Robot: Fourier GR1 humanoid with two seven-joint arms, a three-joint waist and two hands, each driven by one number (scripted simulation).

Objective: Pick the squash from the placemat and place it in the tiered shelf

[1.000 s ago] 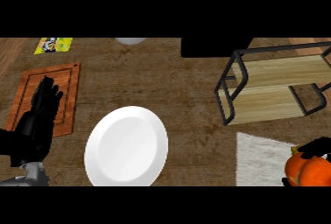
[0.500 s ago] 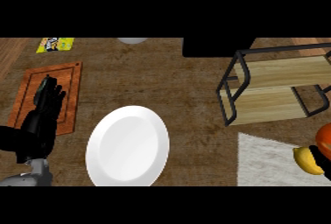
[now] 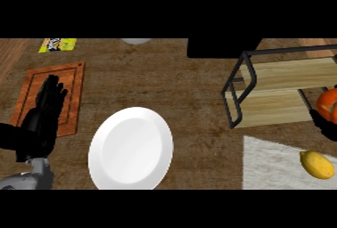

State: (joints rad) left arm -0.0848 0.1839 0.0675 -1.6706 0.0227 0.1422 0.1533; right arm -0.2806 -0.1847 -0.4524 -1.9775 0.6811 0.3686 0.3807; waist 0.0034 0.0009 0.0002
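An orange squash [image 3: 328, 103] shows at the right edge, lifted level with the lower tier of the wood-and-black-frame tiered shelf [image 3: 276, 89]. My right hand [image 3: 325, 126] curls under and round it; most of the hand is cut off by the edge. The pale placemat [image 3: 276, 164] lies below, at the lower right. My left hand [image 3: 41, 120] rests open, fingers pointing up, over a brown cutting board [image 3: 71, 84] at the left.
A yellow lemon [image 3: 316, 164] lies on the placemat. A white plate [image 3: 132, 149] sits in the middle front. A yellow packet [image 3: 57, 44] and a grey bowl rim [image 3: 136, 41] lie at the back; a dark box [image 3: 220, 46] stands behind the shelf.
My right hand has risen with the squash from the placemat up to beside the shelf. The lemon on the mat is now uncovered. The left hand stays put.
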